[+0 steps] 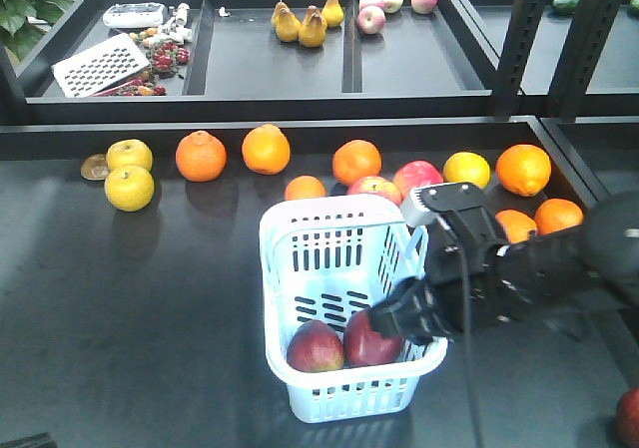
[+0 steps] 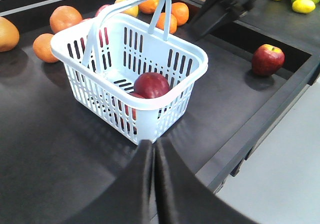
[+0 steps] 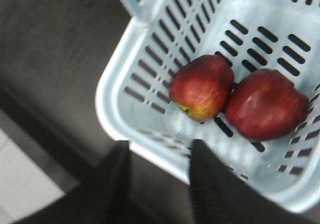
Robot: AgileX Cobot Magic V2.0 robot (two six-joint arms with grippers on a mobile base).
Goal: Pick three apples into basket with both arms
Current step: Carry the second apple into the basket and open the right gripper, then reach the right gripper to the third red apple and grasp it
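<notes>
On the dark table (image 1: 120, 298), at the far left, two yellow apples (image 1: 130, 174) sit close together, with a row of oranges (image 1: 266, 150) running rightward along the back edge. Near the middle stands the white slotted basket (image 1: 300, 243), upright, with two dark red apples (image 1: 342, 345) side by side on its floor, touching each other. The right wrist view shows the same pair against the basket's near wall. The right gripper (image 1: 407, 318) hangs over the basket's right rim just beside the right-hand apple; its fingers (image 3: 210, 189) are spread apart with nothing between them. The left gripper (image 2: 152, 149) is held above the table, some distance from the basket, its jaws pressed together and empty. Farther right, another red apple (image 2: 267, 59) lies alone on the same table (image 2: 300, 79), well apart from the basket.
</notes>
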